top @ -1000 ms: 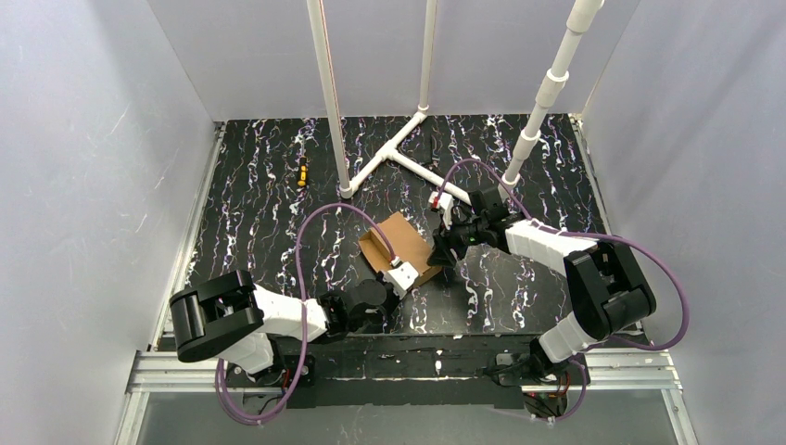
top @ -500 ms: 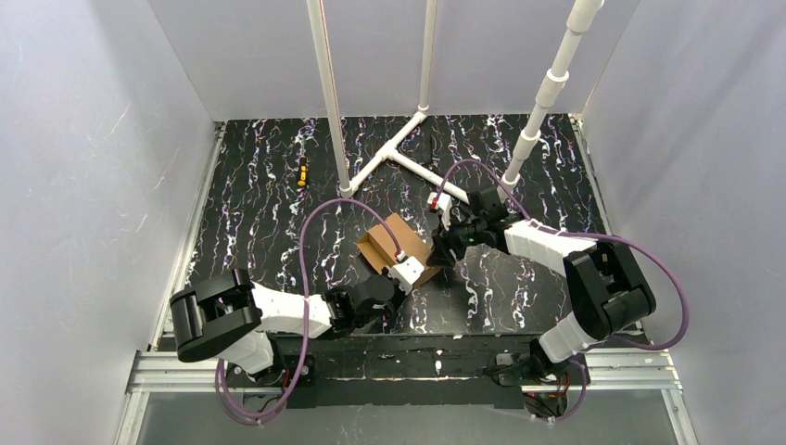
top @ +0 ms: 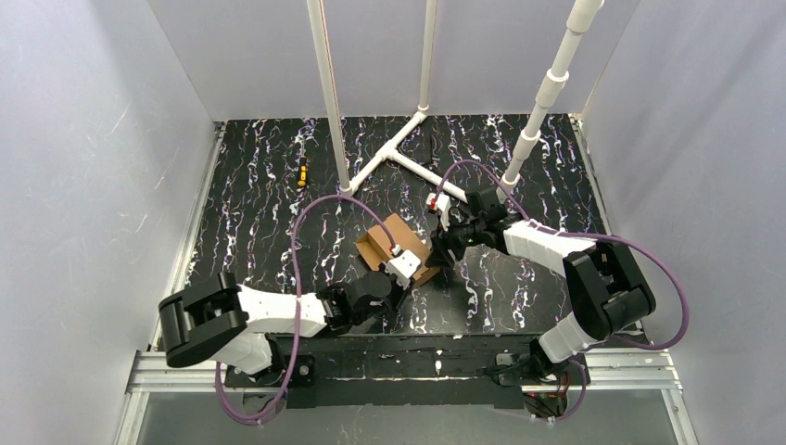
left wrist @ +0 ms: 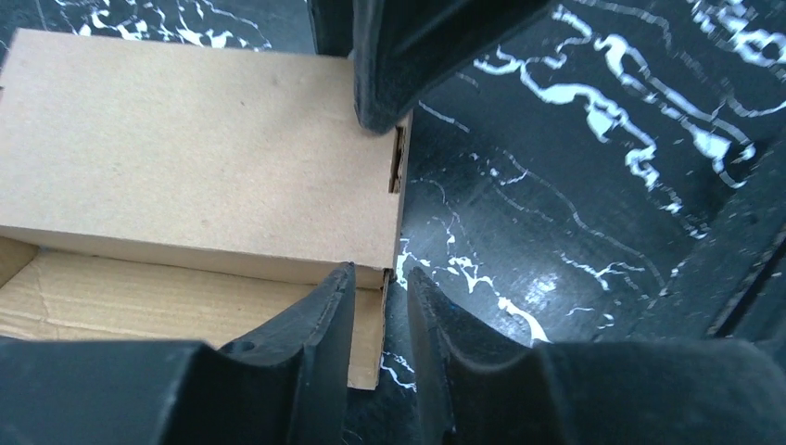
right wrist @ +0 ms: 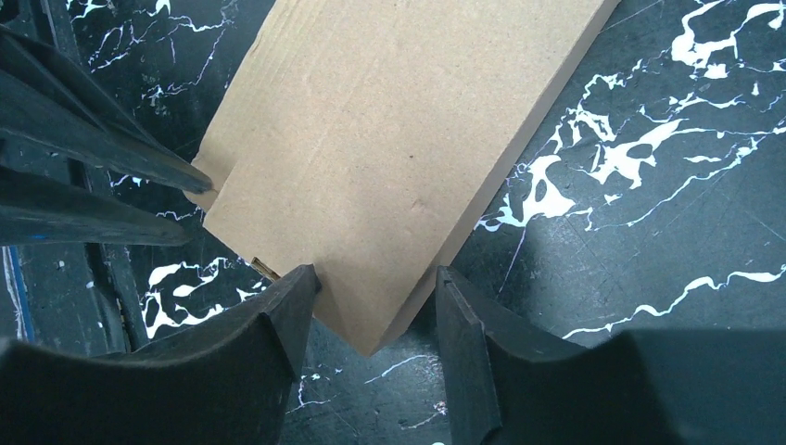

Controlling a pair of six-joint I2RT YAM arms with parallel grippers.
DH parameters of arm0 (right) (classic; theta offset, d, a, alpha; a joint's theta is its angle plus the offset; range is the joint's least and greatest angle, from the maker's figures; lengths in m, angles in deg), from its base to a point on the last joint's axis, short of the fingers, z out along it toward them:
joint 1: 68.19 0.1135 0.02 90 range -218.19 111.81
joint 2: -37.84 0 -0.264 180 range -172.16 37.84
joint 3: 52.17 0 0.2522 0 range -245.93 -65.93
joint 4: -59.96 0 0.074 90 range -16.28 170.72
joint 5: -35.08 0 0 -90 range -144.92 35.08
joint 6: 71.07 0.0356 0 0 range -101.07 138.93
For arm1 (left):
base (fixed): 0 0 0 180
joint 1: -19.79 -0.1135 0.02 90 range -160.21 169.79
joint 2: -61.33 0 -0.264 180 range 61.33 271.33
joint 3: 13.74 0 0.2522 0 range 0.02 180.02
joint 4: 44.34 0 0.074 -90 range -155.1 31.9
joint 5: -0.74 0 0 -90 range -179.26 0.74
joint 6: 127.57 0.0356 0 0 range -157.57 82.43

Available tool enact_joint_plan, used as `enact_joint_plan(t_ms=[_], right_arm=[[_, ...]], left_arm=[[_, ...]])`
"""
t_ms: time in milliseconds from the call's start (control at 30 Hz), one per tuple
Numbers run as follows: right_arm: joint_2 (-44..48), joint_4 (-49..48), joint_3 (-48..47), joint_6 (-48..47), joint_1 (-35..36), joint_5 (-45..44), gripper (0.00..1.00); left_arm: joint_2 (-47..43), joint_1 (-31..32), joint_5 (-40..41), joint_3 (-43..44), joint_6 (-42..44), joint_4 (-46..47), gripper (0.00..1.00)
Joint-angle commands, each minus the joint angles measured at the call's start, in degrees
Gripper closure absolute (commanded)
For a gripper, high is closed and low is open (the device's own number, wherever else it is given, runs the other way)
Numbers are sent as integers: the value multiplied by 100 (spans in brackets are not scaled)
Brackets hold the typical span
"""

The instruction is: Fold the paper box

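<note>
The paper box (top: 397, 241) is a small brown cardboard box lying mid-table, with one flap (left wrist: 369, 329) still sticking out at its near end. My left gripper (top: 400, 266) sits at that near end. Its jaws (left wrist: 380, 272) stand a little apart around the flap's thin edge, and the right finger (left wrist: 445, 343) is clear of the flap. My right gripper (top: 443, 247) is open at the box's right corner. That corner (right wrist: 371, 334) pokes in between its fingers (right wrist: 374, 278). The left fingertip (right wrist: 295, 287) rests against the box's edge.
A white pipe frame (top: 408, 148) with upright poles stands on the back half of the black marbled table (top: 250, 213). A small orange and black item (top: 301, 172) lies at the back left. Grey walls close in both sides.
My left gripper was shut and its jaws have parted slightly; it has risen a little at the box's near end. The box has barely moved. The right gripper has stayed put.
</note>
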Motion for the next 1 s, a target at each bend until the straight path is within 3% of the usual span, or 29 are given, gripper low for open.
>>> enact_joint_plan(t_ms=[0, 167, 267, 400, 500, 600, 800, 967], right_arm=[[-33, 53, -100, -16, 60, -79, 40], [-12, 74, -118, -29, 51, -70, 39], [-6, 92, -127, -45, 51, -69, 38], [5, 105, -127, -54, 51, -65, 38], [-3, 101, -127, -54, 51, -61, 38], [-8, 102, -129, -54, 51, -62, 38], [7, 109, -135, -54, 51, -52, 38], [-18, 109, -133, -54, 51, -44, 38]], left_arm=[[-726, -52, 75, 210, -328, -417, 71], [-1618, -174, 97, 138, -945, -1265, 64], [-2357, -506, 78, 26, -1798, -2042, 59], [-3316, -1294, -158, -232, -3145, -3027, 34], [-3914, -1919, -579, -562, -3872, -3237, 28], [-4258, -2539, -1097, -974, -4580, -3054, 33], [-3911, -3114, -1585, -1494, -5451, -2564, 74], [-3247, -3148, -1424, -1443, -5826, -2514, 91]])
